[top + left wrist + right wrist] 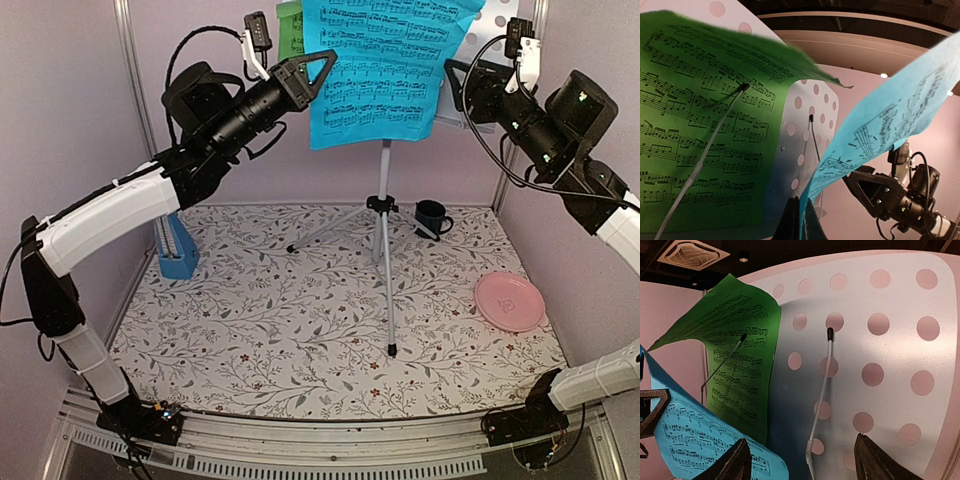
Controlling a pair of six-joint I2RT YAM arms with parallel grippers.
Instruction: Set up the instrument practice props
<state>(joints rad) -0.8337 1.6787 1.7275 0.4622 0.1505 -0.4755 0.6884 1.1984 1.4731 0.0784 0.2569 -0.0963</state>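
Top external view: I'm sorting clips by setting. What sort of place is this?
Probably a robot test cell staged for music practice: plain walls and metal posts box in a floral-covered table, two arms bolt to its near rail, and a music stand carries a green sheet.

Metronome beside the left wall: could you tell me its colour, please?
The metronome is blue; top external view.

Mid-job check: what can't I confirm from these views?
Top external: blue sheet of printed music hides most of the perforated grey-white stand desk and green sheet.
Left wrist: left gripper cut off by bottom edge; grip on blue sheet unclear.
Top external: blue pyramid metronome partly behind left arm.
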